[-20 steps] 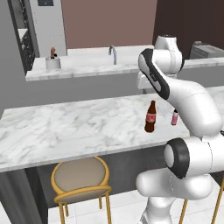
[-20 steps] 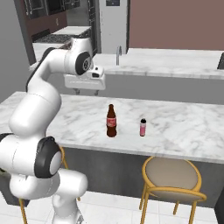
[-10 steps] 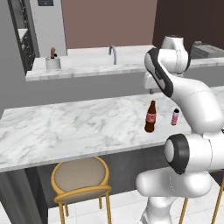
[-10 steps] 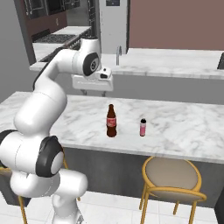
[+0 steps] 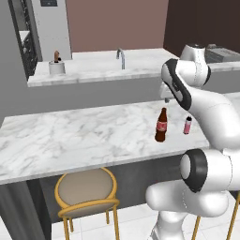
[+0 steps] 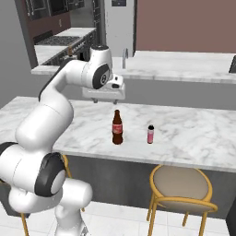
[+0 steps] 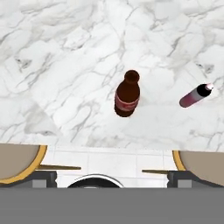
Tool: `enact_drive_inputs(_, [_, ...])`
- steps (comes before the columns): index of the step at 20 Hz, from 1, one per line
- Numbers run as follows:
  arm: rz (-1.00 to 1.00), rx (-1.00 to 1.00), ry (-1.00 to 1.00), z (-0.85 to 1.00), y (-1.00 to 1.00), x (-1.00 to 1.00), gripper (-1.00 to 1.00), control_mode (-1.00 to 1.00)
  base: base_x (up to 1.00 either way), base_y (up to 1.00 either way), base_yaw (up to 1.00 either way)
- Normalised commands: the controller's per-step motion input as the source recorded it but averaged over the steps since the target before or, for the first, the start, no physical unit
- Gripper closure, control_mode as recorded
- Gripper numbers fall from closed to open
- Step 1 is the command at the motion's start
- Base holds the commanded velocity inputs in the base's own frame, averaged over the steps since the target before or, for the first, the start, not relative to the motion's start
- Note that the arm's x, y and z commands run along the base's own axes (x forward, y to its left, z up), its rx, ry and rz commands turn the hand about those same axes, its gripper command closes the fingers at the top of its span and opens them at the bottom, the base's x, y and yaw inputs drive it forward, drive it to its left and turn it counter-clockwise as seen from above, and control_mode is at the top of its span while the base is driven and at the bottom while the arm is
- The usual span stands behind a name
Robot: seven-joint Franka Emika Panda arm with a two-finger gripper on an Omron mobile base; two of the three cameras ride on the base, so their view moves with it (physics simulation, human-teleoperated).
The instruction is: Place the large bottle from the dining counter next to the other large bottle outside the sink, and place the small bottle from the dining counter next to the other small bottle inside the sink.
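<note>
Marbled white-grey bench [image 5: 70, 136] w/ both bottles unmoved: brown red-label cola bottle [image 6: 117, 127], tiny pink bottle [image 6: 150, 134] beside it. Claw [image 6: 109, 100] above, released, holding nothing; all left.

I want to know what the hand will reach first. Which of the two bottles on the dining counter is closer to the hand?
The brown bottle: it stands almost under the open hand. The small pink bottle stands farther off, to its right.

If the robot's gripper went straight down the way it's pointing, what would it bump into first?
Probably the large bottle: the open gripper hangs above the dining counter pointing down, and the bottle's cap sits almost under it. The small bottle stands off to one side. Depth is hard to judge.
</note>
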Motion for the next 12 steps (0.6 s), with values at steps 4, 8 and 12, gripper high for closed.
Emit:
enact_drive_inputs(4, [0.00, -0.01, -0.01, 0.00, -0.06, 0.10, -1.00, -1.00, 0.00, 0.00, 0.00])
enact_drive_inputs(8, [0.00, -0.03, 0.00, 0.00, 0.00, 0.31, -1.00, -1.00, 0.00, 0.00, 0.00])
enact_drive_inputs(12, [0.00, -0.03, 0.05, 0.00, 0.00, 0.46, -1.00, -1.00, 0.00, 0.00, 0.00])
